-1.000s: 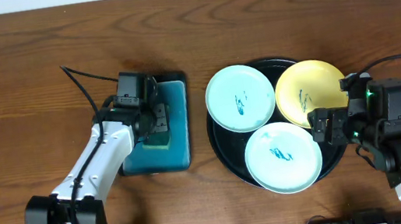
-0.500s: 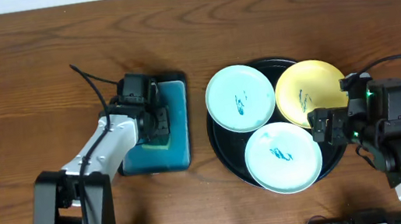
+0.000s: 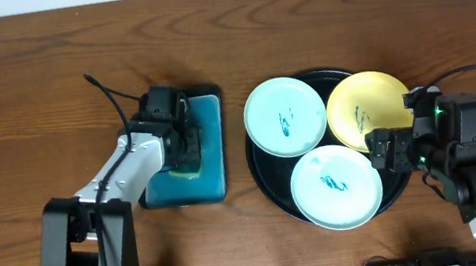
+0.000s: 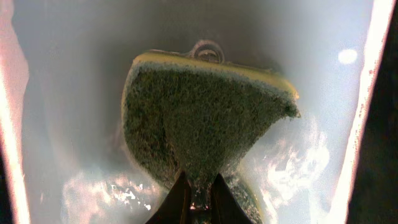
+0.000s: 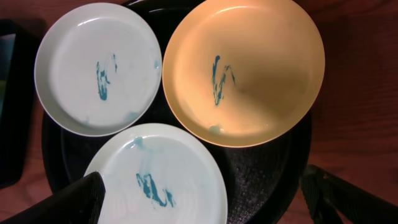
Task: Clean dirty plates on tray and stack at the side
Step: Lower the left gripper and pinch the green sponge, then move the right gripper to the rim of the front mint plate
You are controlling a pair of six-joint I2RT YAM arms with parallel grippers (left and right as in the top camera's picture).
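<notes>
Your left gripper [image 4: 198, 194]: jaws narrow, pinching green-and-yellow sponge [image 4: 205, 118] across its middle, inside teal tray [image 3: 212, 179]. Your right gripper [image 3: 395, 143]: fingers spread wide, holding nothing, hanging at right rim of black tray [image 3: 268, 183]. On the black tray, all scribbled teal: yellow plate [image 5: 242, 71], near mint plate [image 5: 155, 180], both just beside the right gripper; far mint plate [image 5: 99, 68] farthest off.

Your overhead view is evenly lit and sharp, with only soft shadows. Left wrist is the rough one: washed out, pink glare down both side edges, a bright spot upper right, and the sponge [image 4: 199, 124] a bit soft. Right wrist is dim and warm, with a shadow over the lower right of the yellow plate [image 5: 244, 71].
</notes>
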